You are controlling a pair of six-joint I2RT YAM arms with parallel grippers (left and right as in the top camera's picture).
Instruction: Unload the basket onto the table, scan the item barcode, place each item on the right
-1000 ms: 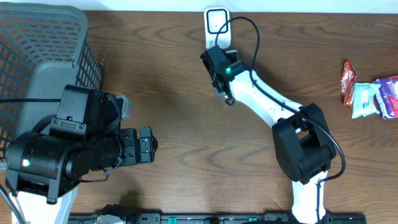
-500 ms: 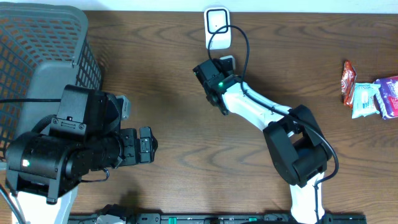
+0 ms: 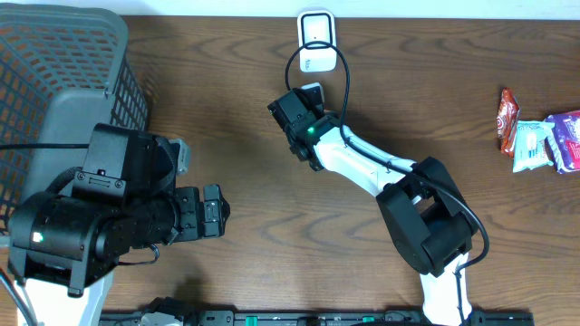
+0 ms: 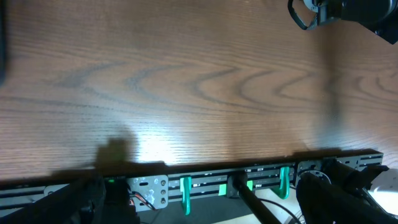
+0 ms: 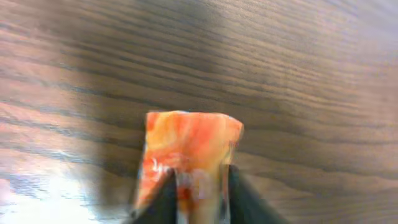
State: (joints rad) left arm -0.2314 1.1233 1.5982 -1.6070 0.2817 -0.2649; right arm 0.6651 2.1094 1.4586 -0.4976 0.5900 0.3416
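Table (image 3: 227, 109): brown wood grain, everything you need sits on it.
Grey mesh basket (image 3: 54, 63): far left corner.
Left arm (image 3: 91, 226): parked below basket; left pincer (image 3: 217, 215) released, spread wide, nothing between.
Right arm (image 3: 381, 172): stretched toward table's far centre; right pincer (image 3: 294, 113) near white barcode scanner (image 3: 315, 41), not touching.
Spare snack packets (image 3: 544, 140): right edge, close together.
Orange snack packet (image 5: 189, 140): upright between right pincer fingers (image 5: 163, 194). Your wrist view is blurred, but the pincer looks to be grasping it at its base, above table.
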